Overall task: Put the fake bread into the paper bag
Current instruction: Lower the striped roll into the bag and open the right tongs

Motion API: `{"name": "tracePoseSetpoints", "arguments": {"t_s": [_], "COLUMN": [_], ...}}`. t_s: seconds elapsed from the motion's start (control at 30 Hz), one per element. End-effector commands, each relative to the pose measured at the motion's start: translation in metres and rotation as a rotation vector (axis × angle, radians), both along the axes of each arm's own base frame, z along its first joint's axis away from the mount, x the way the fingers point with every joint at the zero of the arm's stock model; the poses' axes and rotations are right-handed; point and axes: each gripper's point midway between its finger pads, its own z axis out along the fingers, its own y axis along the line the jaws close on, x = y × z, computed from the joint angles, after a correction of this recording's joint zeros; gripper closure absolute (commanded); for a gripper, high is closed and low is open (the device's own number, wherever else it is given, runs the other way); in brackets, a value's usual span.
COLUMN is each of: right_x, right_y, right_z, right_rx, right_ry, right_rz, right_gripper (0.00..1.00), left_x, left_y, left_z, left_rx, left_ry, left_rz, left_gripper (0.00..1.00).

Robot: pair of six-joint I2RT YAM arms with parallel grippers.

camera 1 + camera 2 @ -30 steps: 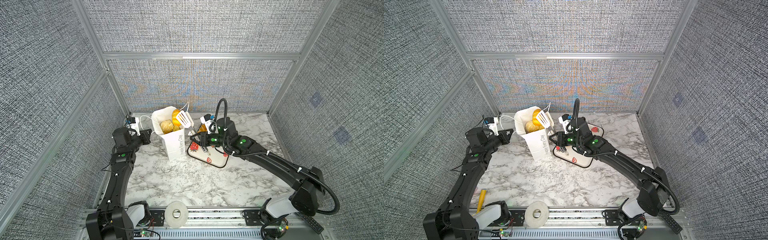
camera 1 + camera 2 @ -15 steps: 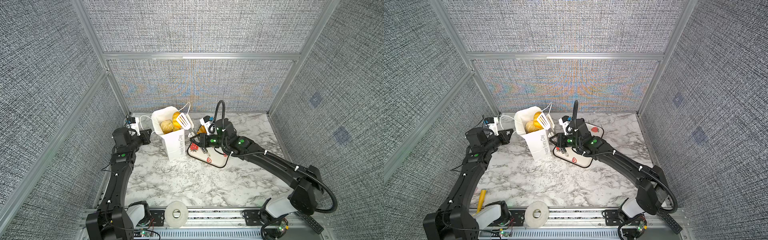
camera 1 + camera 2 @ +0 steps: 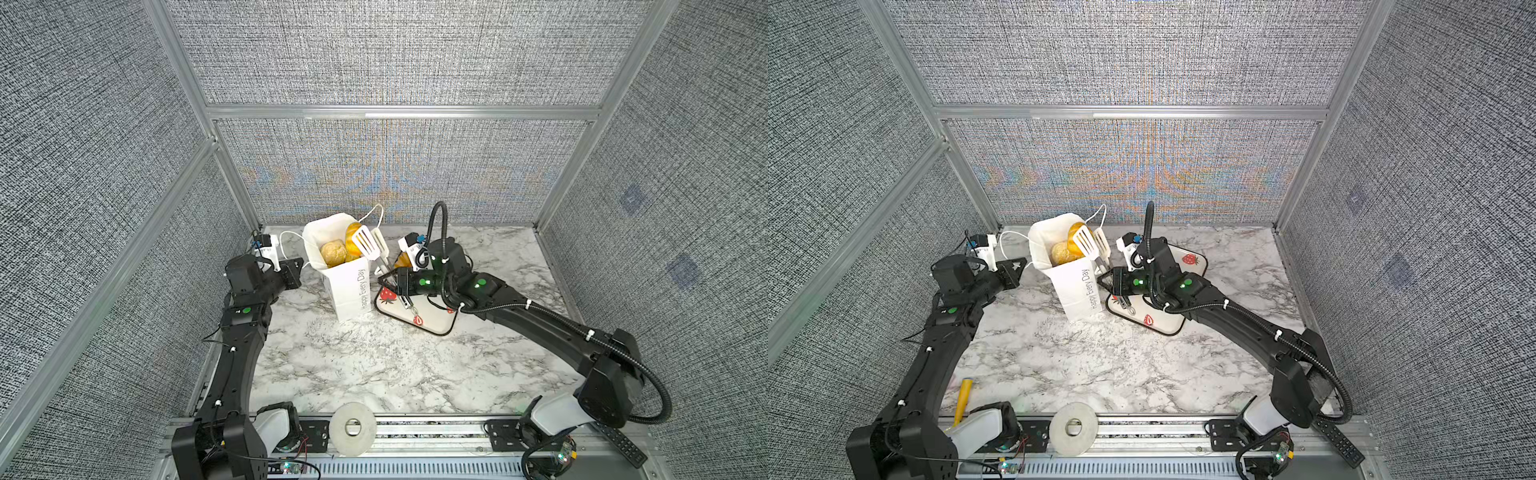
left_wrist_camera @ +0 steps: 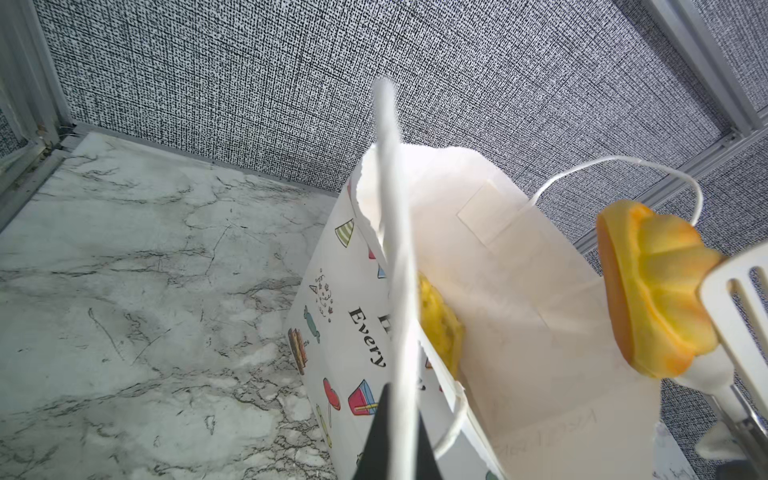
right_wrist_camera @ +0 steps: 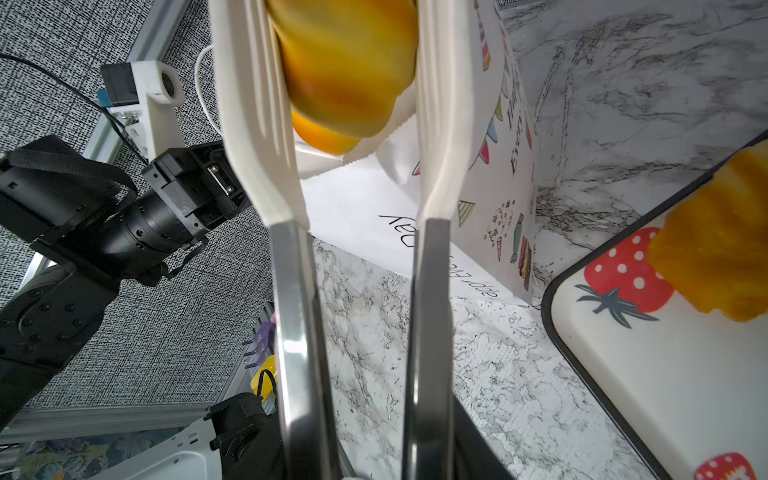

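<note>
The white paper bag (image 3: 351, 286) (image 3: 1079, 286) stands upright at the back of the table with a pale round piece of fake bread (image 3: 332, 253) (image 3: 1061, 252) inside. My left gripper (image 3: 297, 270) (image 4: 399, 415) is shut on the bag's white cord handle (image 4: 392, 249). My right gripper (image 3: 395, 282) (image 5: 365, 457) is shut on the metal arms of white slotted tongs (image 3: 370, 245) (image 5: 291, 291). A golden-orange piece of fake bread (image 3: 352, 243) (image 4: 652, 291) (image 5: 345, 70) sits between the tong blades over the bag's mouth. Another orange piece (image 3: 402, 261) (image 5: 715, 241) lies on the tray.
The strawberry-print tray (image 3: 432, 320) (image 3: 1167, 322) with a black rim lies right of the bag, under my right arm. A tape roll (image 3: 352, 428) rests on the front rail, a yellow-handled tool (image 3: 963, 399) at the front left, a remote (image 3: 619, 444) at the front right. Mesh walls enclose three sides.
My right arm has sunk lower, bringing the tongs and bread down toward the bag's mouth, and the tong blades have spread slightly. The left arm has not moved.
</note>
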Motion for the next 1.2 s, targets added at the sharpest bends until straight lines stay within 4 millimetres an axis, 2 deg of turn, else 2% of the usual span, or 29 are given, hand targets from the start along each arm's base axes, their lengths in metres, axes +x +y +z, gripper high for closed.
{"name": "tracePoseSetpoints", "arguments": {"t_s": [0.0, 0.53, 1.17], "right_x": [0.001, 0.002, 0.003], "right_y": [0.001, 0.006, 0.008], "right_z": [0.006, 0.018, 0.021], "right_rx": [0.007, 0.013, 0.015], "right_ry": [-0.008, -0.022, -0.025], "right_rz": [-0.002, 0.018, 0.02], "right_gripper": [0.57, 0.54, 0.49], "left_x": [0.0, 0.0, 0.0], "left_y": [-0.001, -0.002, -0.001], "left_z": [0.004, 0.004, 0.005], "left_rx": [0.003, 0.001, 0.002], "left_ry": [-0.014, -0.015, -0.016], "left_rz": [-0.01, -0.012, -0.011], "left_gripper": [1.0, 1.0, 1.0]}}
